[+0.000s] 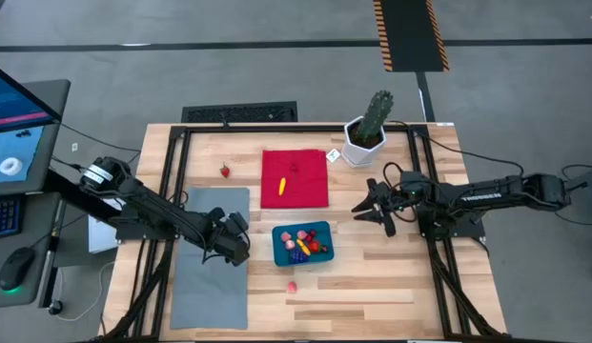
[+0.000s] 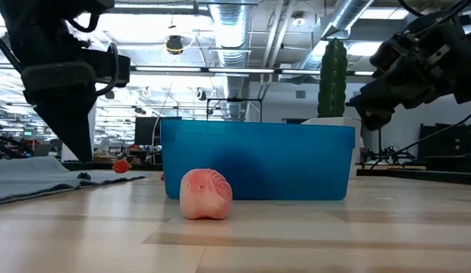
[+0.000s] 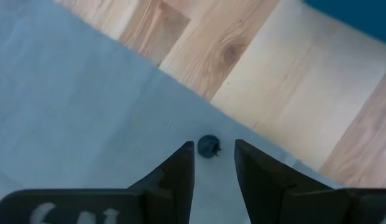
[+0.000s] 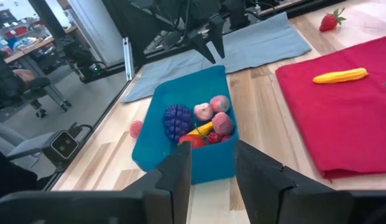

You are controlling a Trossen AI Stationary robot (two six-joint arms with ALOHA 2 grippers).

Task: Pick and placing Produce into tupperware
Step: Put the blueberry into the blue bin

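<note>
The teal tupperware [image 1: 302, 244] stands near the table's middle, holding several produce pieces: a dark purple cluster [image 4: 176, 120], pink, red and yellow ones. A pink piece [image 2: 205, 194] lies on the wood in front of it. On the red cloth [image 1: 310, 181] lies a yellow piece [image 1: 282, 185]; a strawberry [image 1: 225, 171] sits left of the cloth. A tiny dark blue berry [image 3: 209, 147] rests on the grey mat [image 1: 210, 257]. My left gripper [image 3: 214, 149] hangs open over the mat's right edge, the berry just past its fingertips. My right gripper [image 1: 367, 210] stands open, right of the tupperware.
A green cactus in a white pot [image 1: 367, 129] stands at the far right of the red cloth. Bare wood lies in front of and right of the tupperware. A dark frame [image 1: 181, 171] runs along the table's sides.
</note>
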